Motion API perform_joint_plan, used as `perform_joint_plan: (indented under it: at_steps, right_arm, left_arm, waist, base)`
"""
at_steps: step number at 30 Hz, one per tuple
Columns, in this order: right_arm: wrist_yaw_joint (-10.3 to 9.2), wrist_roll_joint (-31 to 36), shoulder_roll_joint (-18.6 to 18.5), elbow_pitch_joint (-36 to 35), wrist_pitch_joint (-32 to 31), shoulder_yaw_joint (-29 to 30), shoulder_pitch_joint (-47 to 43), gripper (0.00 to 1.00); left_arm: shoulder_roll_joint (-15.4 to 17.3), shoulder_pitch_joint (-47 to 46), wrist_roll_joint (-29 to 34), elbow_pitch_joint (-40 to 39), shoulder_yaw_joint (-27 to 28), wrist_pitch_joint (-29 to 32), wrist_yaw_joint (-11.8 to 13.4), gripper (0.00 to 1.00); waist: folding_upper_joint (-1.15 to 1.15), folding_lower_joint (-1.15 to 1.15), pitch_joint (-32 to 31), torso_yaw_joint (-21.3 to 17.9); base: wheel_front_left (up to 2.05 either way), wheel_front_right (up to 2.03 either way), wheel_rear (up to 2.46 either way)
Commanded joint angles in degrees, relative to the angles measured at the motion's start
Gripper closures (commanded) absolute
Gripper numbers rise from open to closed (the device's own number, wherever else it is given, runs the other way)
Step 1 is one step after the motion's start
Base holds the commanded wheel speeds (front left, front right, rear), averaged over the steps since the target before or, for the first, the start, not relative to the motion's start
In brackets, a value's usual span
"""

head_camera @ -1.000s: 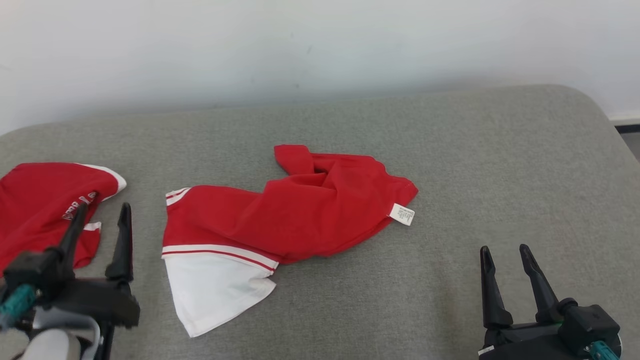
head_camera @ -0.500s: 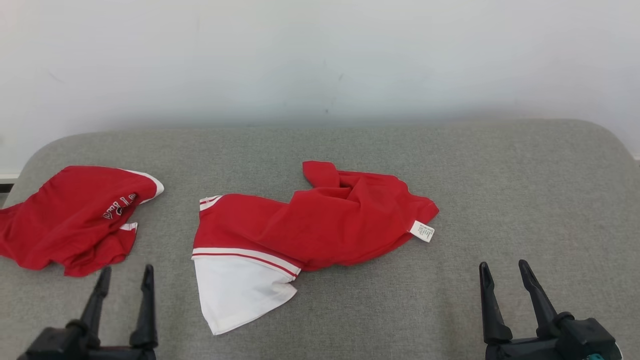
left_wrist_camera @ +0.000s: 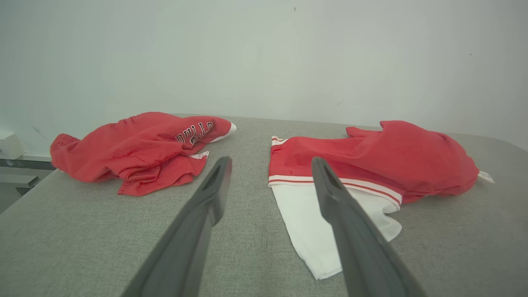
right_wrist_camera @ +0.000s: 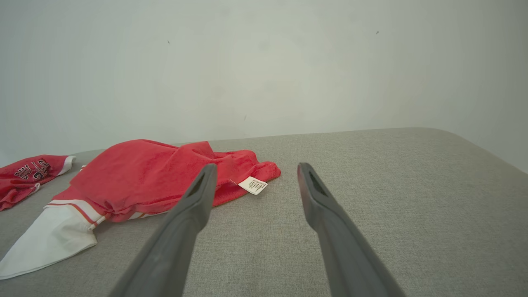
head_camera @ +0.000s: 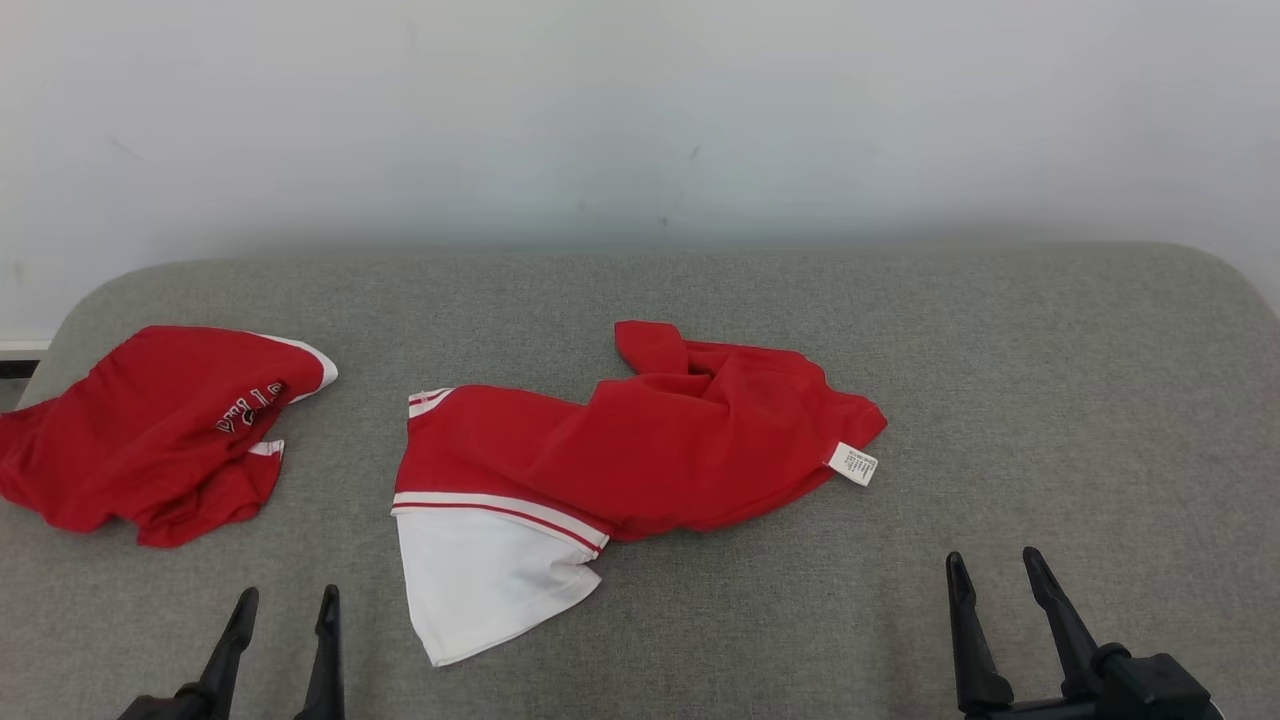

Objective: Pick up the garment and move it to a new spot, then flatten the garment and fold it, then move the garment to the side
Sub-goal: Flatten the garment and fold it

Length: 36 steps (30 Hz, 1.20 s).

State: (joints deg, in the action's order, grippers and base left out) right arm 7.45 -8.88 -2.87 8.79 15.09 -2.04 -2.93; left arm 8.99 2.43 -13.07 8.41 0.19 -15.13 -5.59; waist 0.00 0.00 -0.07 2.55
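Both jaws spread and empty, garment (head_camera: 650, 440) ahead between them, untouched

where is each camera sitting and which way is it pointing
Head view: high on the robot, looking forward and down across the grey padded surface to the white wall; the open left gripper and open right gripper rise from its bottom edge.
Left wrist view: low over the surface, facing along its own two fingers toward the red Bulls garment and the red and white garment.
Right wrist view: low, facing along its own fingers past the care label toward the wall.
Shared: all three show both garments.
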Motion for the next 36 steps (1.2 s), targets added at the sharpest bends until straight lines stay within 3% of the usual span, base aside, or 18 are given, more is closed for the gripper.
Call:
perform_joint_plan:
  at_steps: [1, 27, 36]
  right_arm:
    - [0.07, 0.32, -0.02, 0.15, -0.12, -0.11, -0.2, 0.0]
    - [0.07, 1.02, -0.02, 0.78, -0.95, -1.1, 1.45, 0.0]
    - [0.07, 3.56, -2.22, 5.12, -1.85, -1.14, 10.41, 0.0]
  left_arm:
    - [-0.21, 0.29, 0.53, 0.19, 0.36, 0.0, -0.29, 0.0]
    - [-2.14, -1.14, 0.89, 3.79, 1.02, -0.01, -1.4, 0.0]
    - [0.46, -10.25, 0.84, 9.87, -3.62, 0.0, -1.83, 0.0]
  waist:
    - [0.0, 0.0, 0.09, 0.06]
    - [0.0, 0.0, 0.84, 0.34]
    - [0.0, 0.0, 4.52, 1.79]
  base:
    - [0.0, 0.0, 0.0]
    - [0.0, 0.0, 0.0]
    - [0.0, 0.0, 0.0]
